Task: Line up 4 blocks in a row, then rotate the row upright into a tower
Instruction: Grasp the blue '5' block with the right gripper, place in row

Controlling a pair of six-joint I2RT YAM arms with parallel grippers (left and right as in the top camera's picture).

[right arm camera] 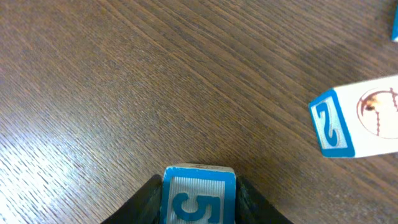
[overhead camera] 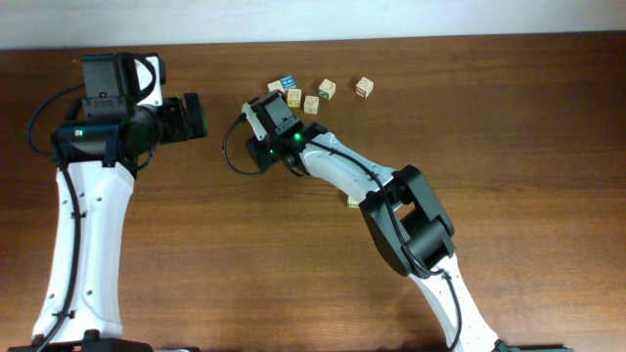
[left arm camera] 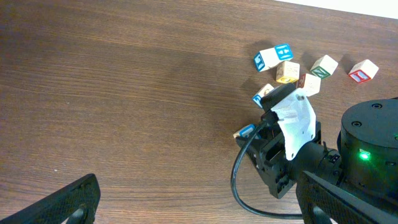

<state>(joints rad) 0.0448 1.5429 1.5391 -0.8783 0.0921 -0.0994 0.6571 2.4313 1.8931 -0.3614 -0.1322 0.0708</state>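
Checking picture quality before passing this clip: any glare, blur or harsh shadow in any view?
Overhead: evenly lit, sharp. Left wrist: sharp, mild sheen on the table. Right wrist: pale glare lower left; 5 block between the fingers crisp.

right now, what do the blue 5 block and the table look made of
Blue 5 block: probably wood, going by the pale edge at its top, with a printed matte blue face. Table: wood or wood-look laminate, brown grain lines, soft sheen.

Near block (right arm camera: 199,198): blue border, pale panel, blue numeral 5. Second block (right arm camera: 367,115): blue-and-white 2 face, cream face with reddish-brown print. Table (right arm camera: 124,74): dark brown wood grain.
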